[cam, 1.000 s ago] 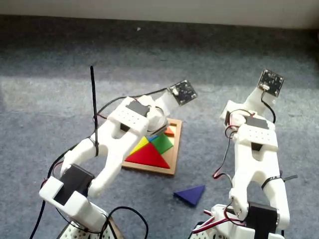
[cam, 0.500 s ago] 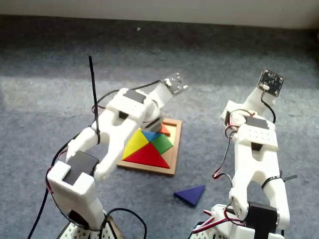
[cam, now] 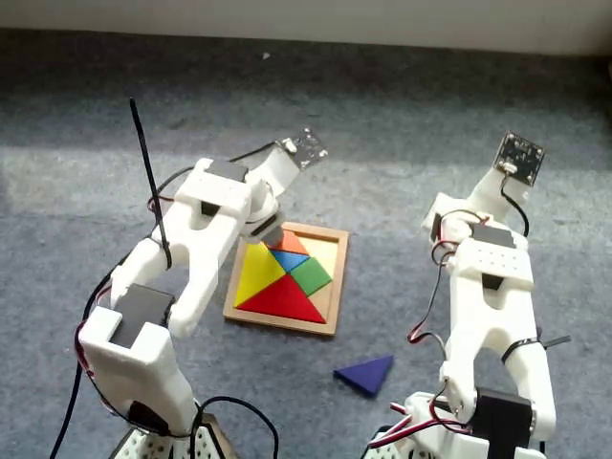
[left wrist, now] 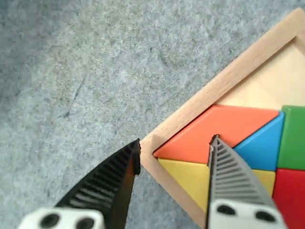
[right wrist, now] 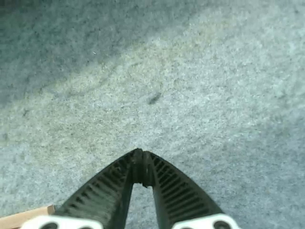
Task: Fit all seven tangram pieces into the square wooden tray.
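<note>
**Left claw (cam: 272,232) hovering at the tray (cam: 339,287) corner**

High view: a blue triangle (cam: 366,373) is lying on the carpet (cam: 430,124) near the tray, not touching it.
Left wrist view: the left claw is gaping wide, straddling the tray's rim by the orange piece (left wrist: 214,129).
Right wrist view: the right claw (right wrist: 142,155) is pressing its tips together, off the tray.

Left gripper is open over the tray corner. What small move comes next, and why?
Probably lift the left gripper off toward the dark blue triangle: it lies on the carpet outside the tray, whose floor shows bare wood beside the orange piece.
</note>
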Controlling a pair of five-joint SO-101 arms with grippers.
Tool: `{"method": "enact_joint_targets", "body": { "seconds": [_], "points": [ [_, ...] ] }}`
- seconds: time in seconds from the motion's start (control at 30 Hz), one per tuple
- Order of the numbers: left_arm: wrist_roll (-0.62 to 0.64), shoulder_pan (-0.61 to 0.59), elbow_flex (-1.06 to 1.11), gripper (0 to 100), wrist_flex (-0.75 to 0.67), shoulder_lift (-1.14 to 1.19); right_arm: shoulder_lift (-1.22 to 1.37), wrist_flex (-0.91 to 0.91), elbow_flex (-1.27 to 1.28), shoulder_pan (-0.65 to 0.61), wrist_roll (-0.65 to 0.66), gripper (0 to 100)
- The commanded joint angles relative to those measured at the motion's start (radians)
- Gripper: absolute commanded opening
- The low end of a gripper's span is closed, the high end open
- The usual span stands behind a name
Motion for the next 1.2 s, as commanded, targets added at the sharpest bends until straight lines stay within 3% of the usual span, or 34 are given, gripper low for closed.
{"method": "enact_joint_targets", "body": {
  "seconds": [0.0, 0.23, 0.5, 0.7, 0.83, 1.03, 1.17],
  "points": [
    [-0.012, -0.031, -0.03, 24, 0.054, -0.091, -0.045, -0.022, -0.005, 0.012, 0.002, 0.6],
    [-0.003, -0.035, 0.041, 24, 0.147, -0.335, -0.045, -0.022, -0.005, 0.012, 0.006, 0.6],
    [0.189, -0.108, 0.292, 24, 0.115, -0.578, -0.056, 0.01, -0.013, 0.007, 0.084, 0.6],
    [0.385, -0.248, 0.521, 24, 0.002, -0.697, -0.067, 0.344, -0.206, -0.01, 0.086, 1.1],
    [0.407, -0.305, 0.668, 24, -0.055, -0.753, -0.067, 0.561, -0.346, -0.042, 0.089, 5.7],
    [0.408, -0.358, 0.808, 24, -0.126, -0.779, -0.074, 0.852, -0.444, -0.131, 0.279, 6.7],
    [0.411, -0.4, 0.816, 24, -0.138, -0.779, -0.074, 0.906, -0.441, -0.186, 0.399, 7.0]
  ]
}}
